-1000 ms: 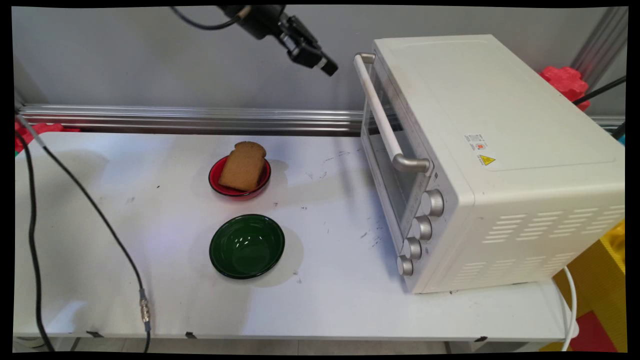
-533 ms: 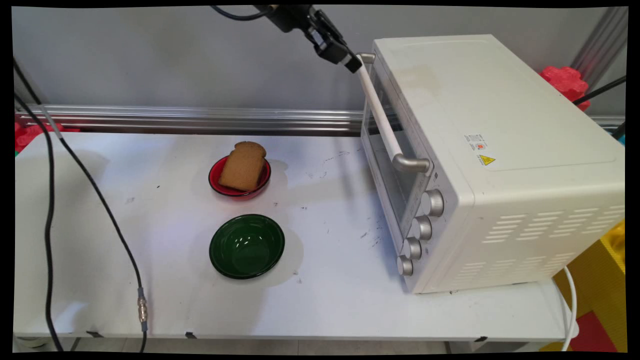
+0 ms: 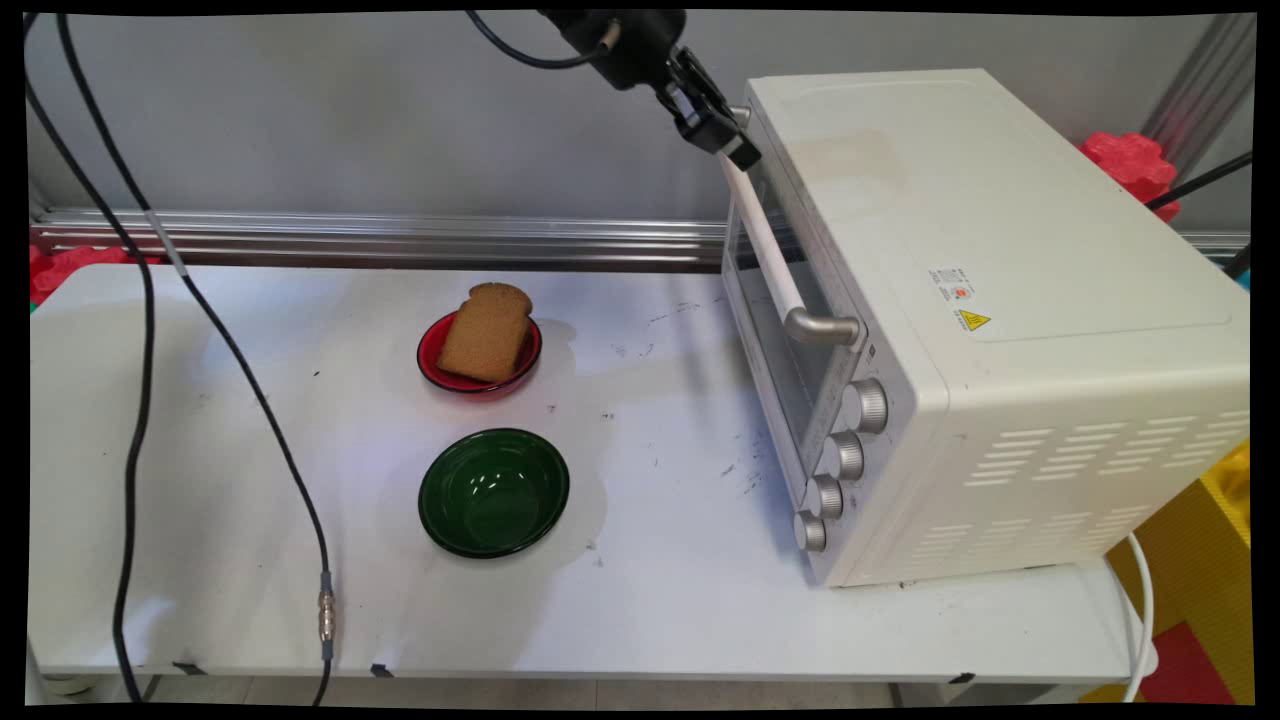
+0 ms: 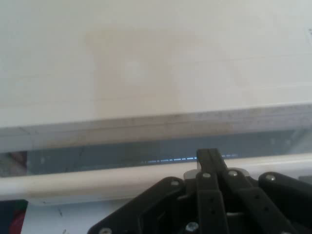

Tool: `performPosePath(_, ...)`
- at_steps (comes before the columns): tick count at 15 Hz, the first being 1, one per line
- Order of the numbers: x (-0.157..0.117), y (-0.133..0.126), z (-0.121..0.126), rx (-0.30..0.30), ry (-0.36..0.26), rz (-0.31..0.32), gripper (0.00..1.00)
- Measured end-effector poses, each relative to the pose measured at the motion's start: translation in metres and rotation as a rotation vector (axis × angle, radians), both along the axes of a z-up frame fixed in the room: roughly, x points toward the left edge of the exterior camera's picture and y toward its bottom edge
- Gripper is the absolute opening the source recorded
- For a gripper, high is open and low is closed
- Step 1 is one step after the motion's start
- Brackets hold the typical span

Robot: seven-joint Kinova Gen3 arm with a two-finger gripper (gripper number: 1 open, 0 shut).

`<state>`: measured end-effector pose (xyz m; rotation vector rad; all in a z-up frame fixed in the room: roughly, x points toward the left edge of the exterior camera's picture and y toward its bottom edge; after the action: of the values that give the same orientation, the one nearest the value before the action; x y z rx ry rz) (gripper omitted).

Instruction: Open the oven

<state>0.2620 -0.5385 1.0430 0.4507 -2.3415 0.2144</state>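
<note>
1. The end effector (image 3: 738,152) hangs at the top of the main view, tilted down to the right, with its tip at the far end of the oven (image 3: 985,320) handle (image 3: 765,235), at the oven's upper front edge.
2. In the hand view the end effector (image 4: 210,161) rises from the bottom edge, its linkage folded together and its fingers drawn into one narrow black stem; it looks clenched, with nothing between the fingers.
3. That stem crosses in front of the handle (image 4: 97,179), which runs as a pale bar across the hand view; whether the tip touches the bar I cannot tell.
4. Above the bar in the hand view lie the door glass (image 4: 122,156) and the oven's white top (image 4: 146,58).
5. The oven stands on the right part of the bench (image 3: 200,420), door shut, front turned toward the bench's middle.
6. Four knobs (image 3: 838,465) run in a row down the near end of the oven's front.
7. A red plate (image 3: 430,362) sits near the bench's middle, well apart from the oven, with a slice of bread (image 3: 486,333) leaning on it.
8. A green bowl (image 3: 493,492) stands just in front of the plate, nearer the camera, not touching it.
9. Black cables (image 3: 140,300) hang down across the left of the main view.
</note>
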Motion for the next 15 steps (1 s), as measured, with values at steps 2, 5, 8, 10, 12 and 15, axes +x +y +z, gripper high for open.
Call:
performPosePath(2,-0.007,-0.005,-0.007,0.003,0.001,0.002,0.0)
performPosePath(5,-0.015,-0.011,-0.015,0.005,0.001,0.003,0.0)
performPosePath(8,-0.022,-0.016,-0.024,0.006,0.0,0.001,0.0)
performPosePath(10,-0.025,-0.018,-0.029,0.007,-0.001,-0.002,0.0)
performPosePath(12,-0.027,-0.02,-0.033,0.006,-0.003,-0.005,0.0)
performPosePath(15,-0.03,-0.023,-0.041,0.006,-0.005,-0.009,0.0)
